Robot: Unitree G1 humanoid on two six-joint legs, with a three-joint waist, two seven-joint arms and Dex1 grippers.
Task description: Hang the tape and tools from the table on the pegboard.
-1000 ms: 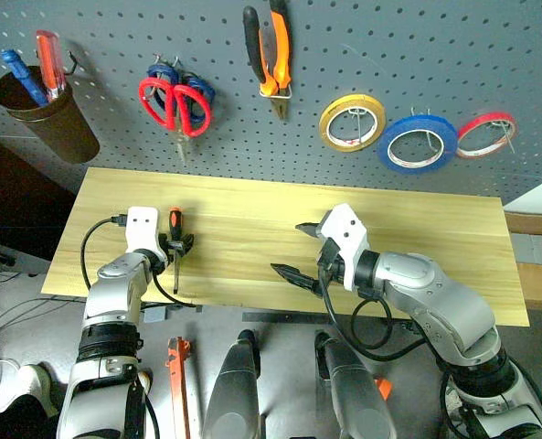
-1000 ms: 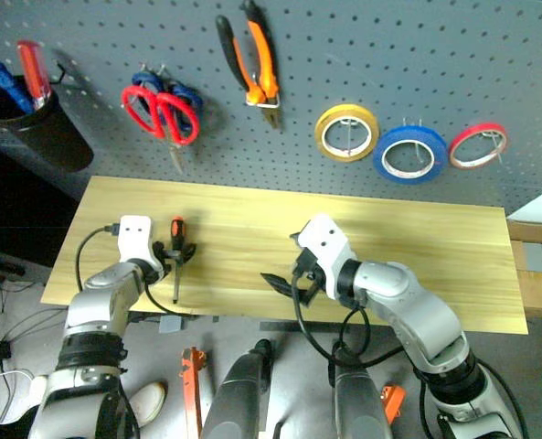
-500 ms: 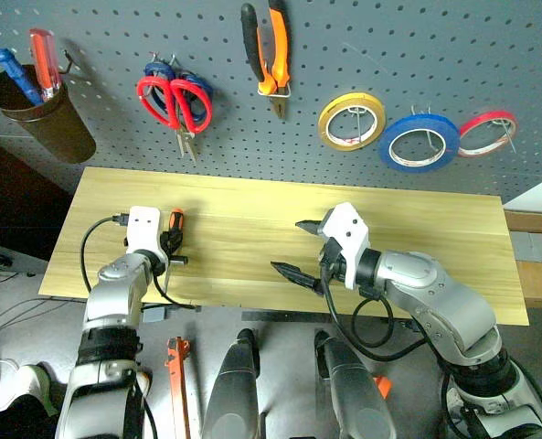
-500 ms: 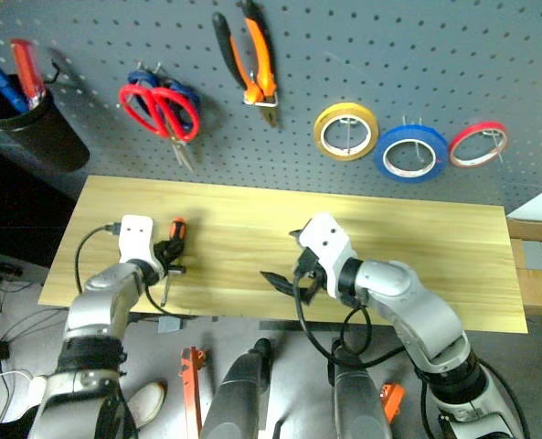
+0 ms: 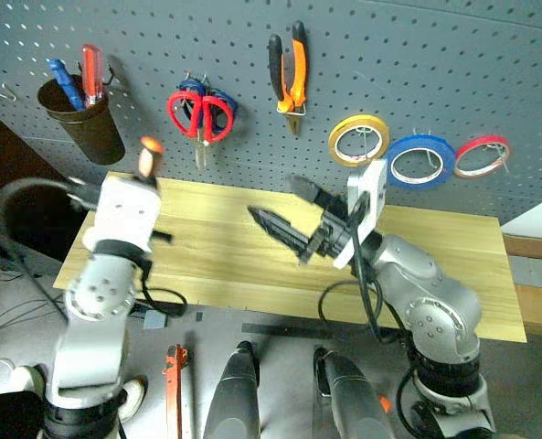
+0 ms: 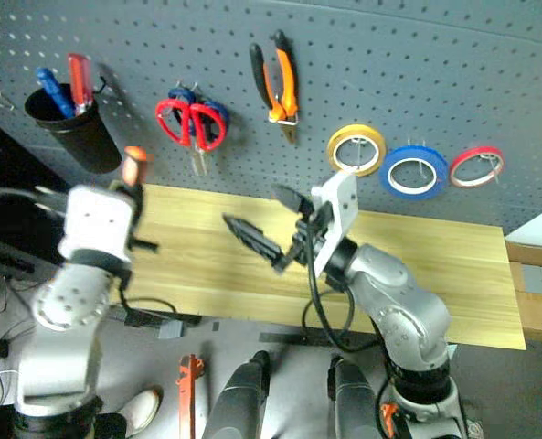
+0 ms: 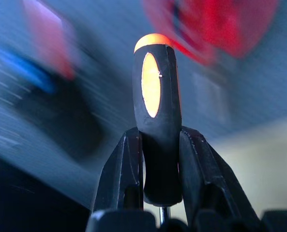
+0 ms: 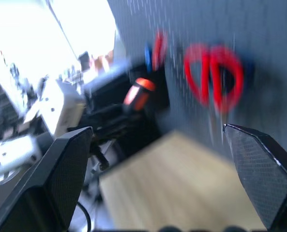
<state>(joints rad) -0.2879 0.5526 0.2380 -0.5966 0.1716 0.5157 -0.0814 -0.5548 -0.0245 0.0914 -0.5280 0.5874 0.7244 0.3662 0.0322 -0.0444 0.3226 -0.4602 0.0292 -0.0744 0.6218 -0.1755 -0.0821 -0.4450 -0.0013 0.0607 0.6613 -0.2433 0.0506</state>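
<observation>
**Last tool off the table, not yet stowed**

Head views: Most of the job looks finished. On the pegboard (image 5: pixel 417 55) the red-handled scissors (image 5: pixel 202 114) hang at upper centre-left, the orange-and-black pliers (image 5: pixel 289 69) just to their right, and the blue tape (image 5: pixel 421 162) sits on its hook at right, between a yellow roll (image 5: pixel 358 140) and a red roll (image 5: pixel 481 155). The table (image 5: pixel 225 247) carries no tools that I can see. What is left is the screwdriver (image 5: pixel 148 155), held up at the left of the frame by the left gripper (image 5: pixel 135 187), its orange cap below and to the right of a dark cup (image 5: pixel 86 123) at upper left that already holds a blue and a red handle. I judge the cup to be its likely home. The right gripper (image 5: pixel 284 215) hangs mid-frame over the table, jaws spread wide and empty.

Left wrist view: The screwdriver stands upright in the centre, a stubby black handle with an orange oval inlay and a rounded orange cap. Both black fingers (image 7: pixel 121 169) are clamped tight on its lower part; a sliver of metal shank shows below. The background is too smeared to read.

Right wrist view: The two finger pads (image 8: pixel 61 169) sit at the frame's lower corners, far apart, nothing between them. The red scissors show at upper right, the screwdriver's orange tip left of centre.
</observation>
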